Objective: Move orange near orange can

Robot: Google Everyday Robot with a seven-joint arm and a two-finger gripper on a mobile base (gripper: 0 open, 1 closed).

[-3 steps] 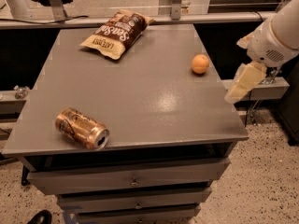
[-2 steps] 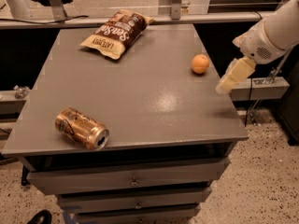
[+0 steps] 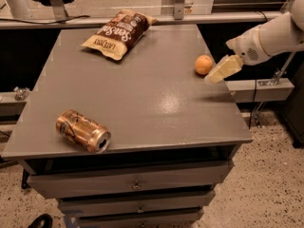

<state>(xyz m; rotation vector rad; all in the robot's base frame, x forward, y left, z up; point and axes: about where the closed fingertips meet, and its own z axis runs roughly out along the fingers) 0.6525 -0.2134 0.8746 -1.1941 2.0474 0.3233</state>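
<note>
The orange is a small round fruit on the grey table near its right edge. The orange can lies on its side at the table's front left, its silver top facing front right. My gripper reaches in from the right on a white arm and hangs just right of and slightly in front of the orange, close to it. The orange and the can are far apart.
A brown-and-cream chip bag lies at the back of the table. The table has drawers below its front edge. A metal rail runs to the right of the table, under the arm.
My gripper has moved left and down, from off the table's right edge to right beside the orange. The orange, can and bag have not moved.
</note>
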